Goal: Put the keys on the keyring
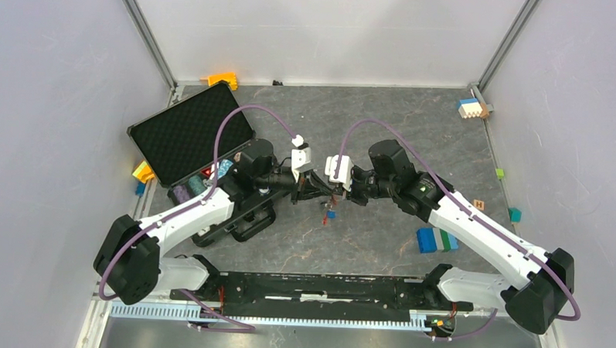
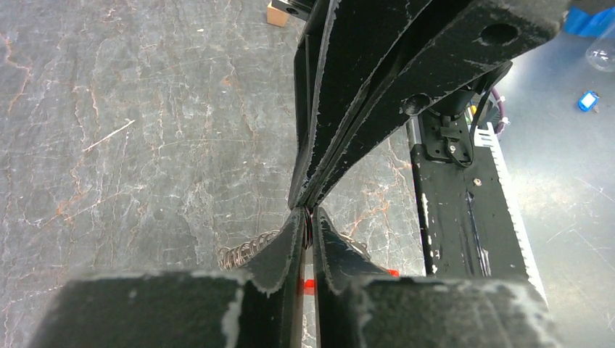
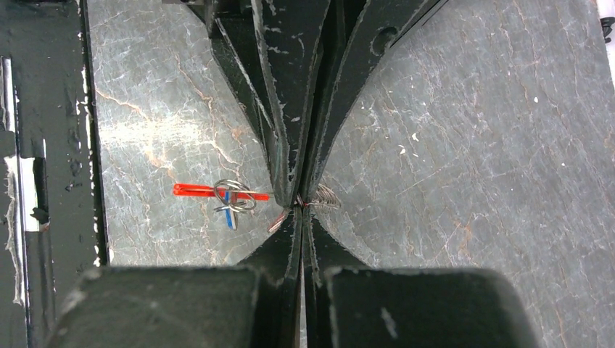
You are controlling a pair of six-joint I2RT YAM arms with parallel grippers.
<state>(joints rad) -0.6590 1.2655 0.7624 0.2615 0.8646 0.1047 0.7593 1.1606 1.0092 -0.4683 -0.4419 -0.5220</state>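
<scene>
Keyring (image 3: 326, 194): light, limp, slippery chain; my left pincer (image 2: 307, 221) and right pincer (image 3: 299, 215) both clamp it; I'd take the ring end.

Your worktop (image 1: 384, 122) is dark grey, stone-patterned with rust and white veins. The left end effector (image 2: 307, 214) and right end effector (image 3: 299, 210) are black, edges scuffed whitish. The keyring (image 3: 233, 196) is silvery with a red clip (image 3: 192, 190); one key (image 3: 229, 217) is blue.

Robot arms (image 1: 187, 212) (image 1: 473, 226): two. Grippers: two, left gripper (image 2: 307, 226), right gripper (image 3: 299, 207). Black case (image 1: 184, 135): one. Keyring (image 3: 196, 190): one. Blue key (image 3: 229, 214): one seen. Coloured blocks (image 1: 222, 80) (image 1: 471, 108) (image 1: 500, 172) (image 1: 514, 214) (image 1: 478, 204) (image 1: 436, 239) (image 1: 142, 172), singles or clusters: seven.
</scene>
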